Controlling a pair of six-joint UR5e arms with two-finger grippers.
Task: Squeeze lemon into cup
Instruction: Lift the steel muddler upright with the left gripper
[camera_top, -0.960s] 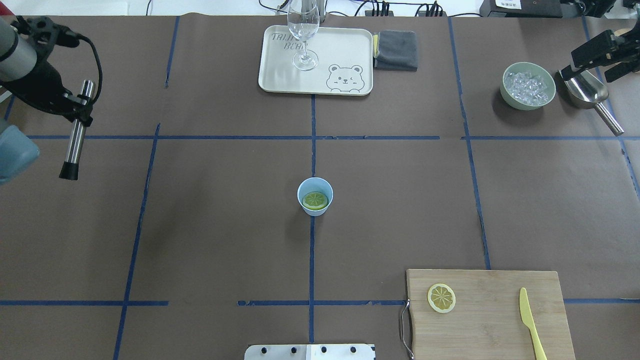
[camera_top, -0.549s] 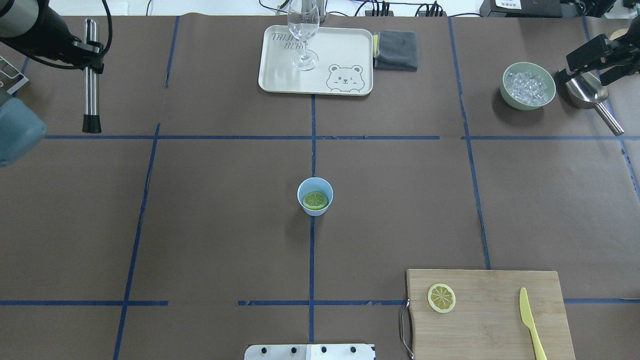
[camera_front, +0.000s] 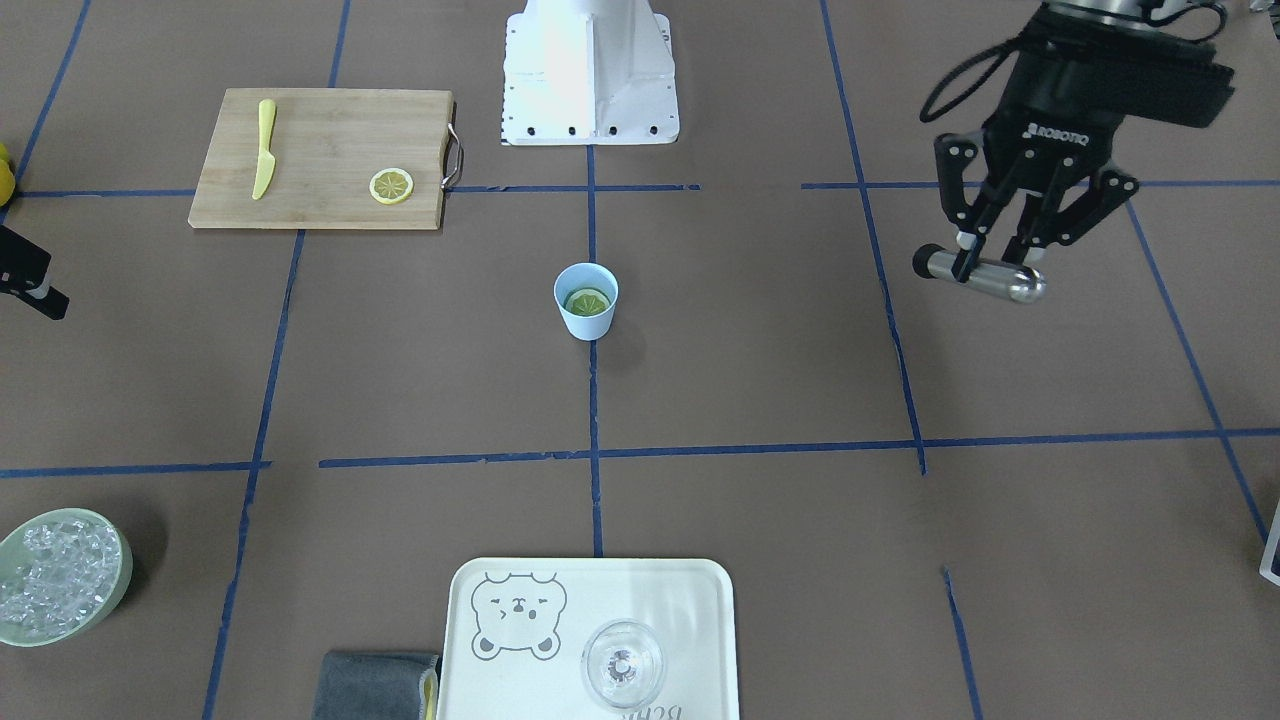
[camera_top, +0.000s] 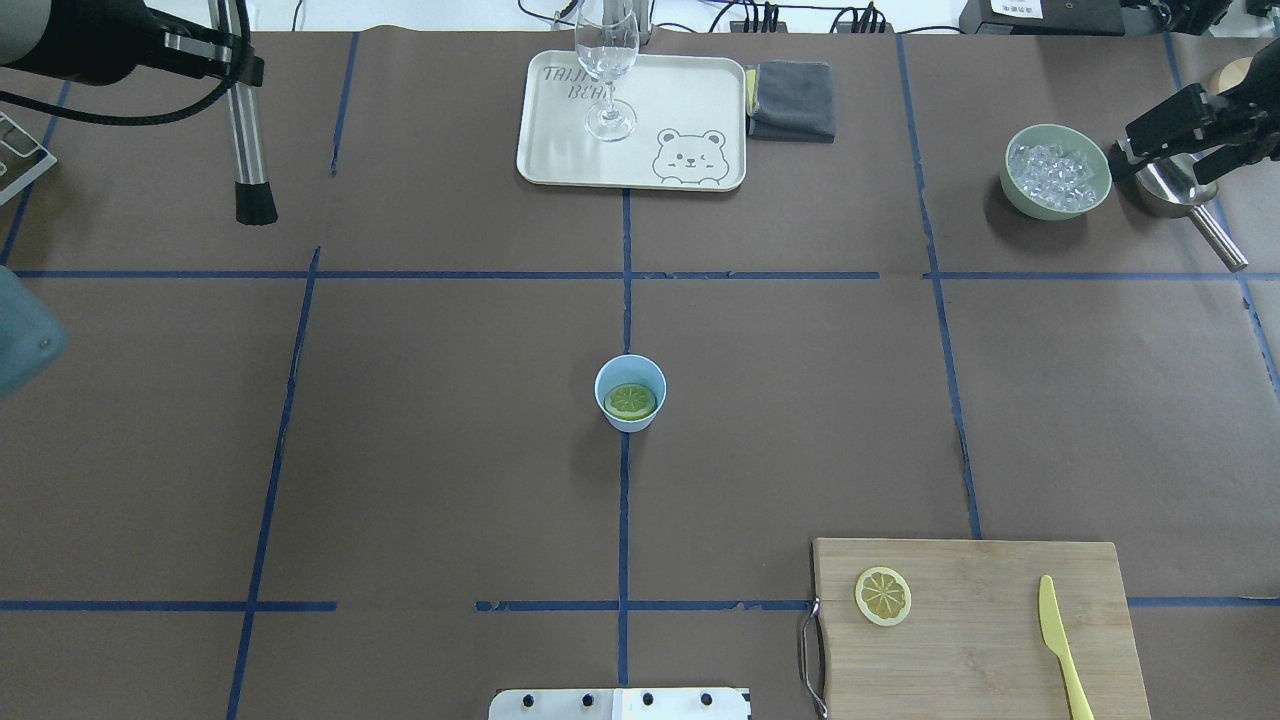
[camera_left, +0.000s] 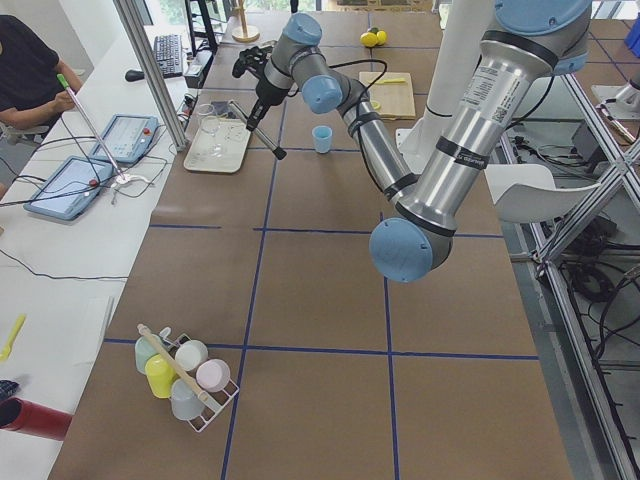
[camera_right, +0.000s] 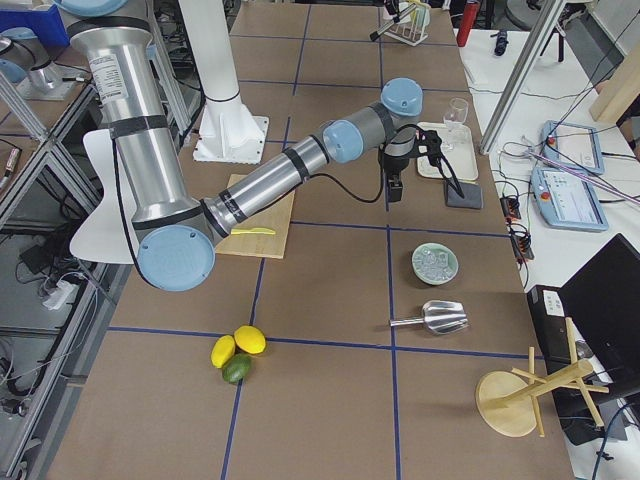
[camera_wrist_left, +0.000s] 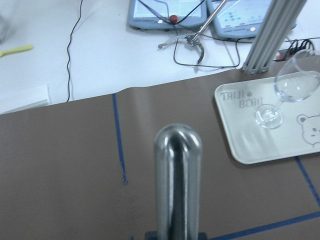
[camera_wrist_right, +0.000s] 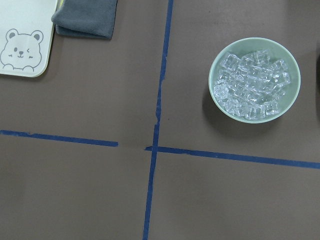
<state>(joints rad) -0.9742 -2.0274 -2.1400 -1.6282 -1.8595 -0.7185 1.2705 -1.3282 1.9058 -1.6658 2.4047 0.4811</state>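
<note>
The light-blue cup (camera_top: 630, 375) stands at the table's centre with one lemon slice (camera_top: 630, 401) lying flat inside it; both also show in the front view, cup (camera_front: 586, 318) and slice (camera_front: 586, 299). A second lemon slice (camera_top: 883, 596) lies on the wooden board (camera_top: 980, 660). My left gripper (camera_top: 232, 58) hangs over the far left of the table, shut on a steel muddler (camera_top: 245, 130), whose rounded end fills the left wrist view (camera_wrist_left: 177, 175). My right gripper (camera_top: 1190, 125) hovers open and empty at the far right, over a metal scoop (camera_top: 1180, 190).
A yellow knife (camera_top: 1060, 645) lies on the board. The pale green bowl of ice (camera_top: 1057, 170) sits beside the scoop. A cream tray (camera_top: 680, 110) holds a clear glass (camera_top: 607, 70), with a grey cloth (camera_top: 792, 98) next to it.
My left arm has carried the muddler from the left edge toward the far side and rightward, turning it more upright. The right gripper has shifted slightly lower over the scoop.
</note>
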